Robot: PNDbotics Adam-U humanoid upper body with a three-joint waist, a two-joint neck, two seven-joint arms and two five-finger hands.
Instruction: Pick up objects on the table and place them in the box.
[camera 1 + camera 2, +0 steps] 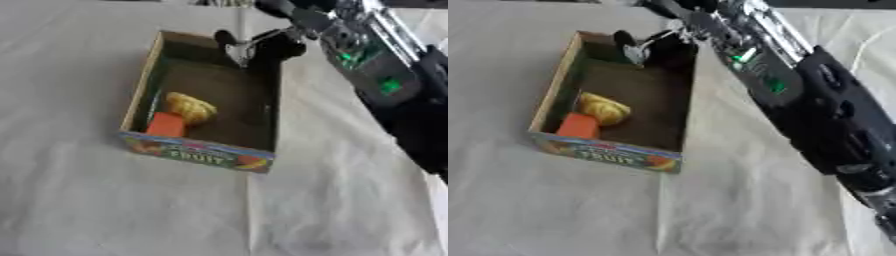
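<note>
Grey cloth table (87, 210); box (203, 155); right hand (267, 47) fingers unclear, cannot tell.

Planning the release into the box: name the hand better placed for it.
Right. The right hand hangs over the far end of the box; what its fingers hold is unclear. The left hand is out of view.

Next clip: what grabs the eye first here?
The big black right arm sweeps in from the right side, its right hand at the far end of the cardboard box marked FRUIT. Inside the box, near its front-left corner, lie a yellow ridged object and an orange block, close together. Everything sits on a pale grey cloth.
</note>
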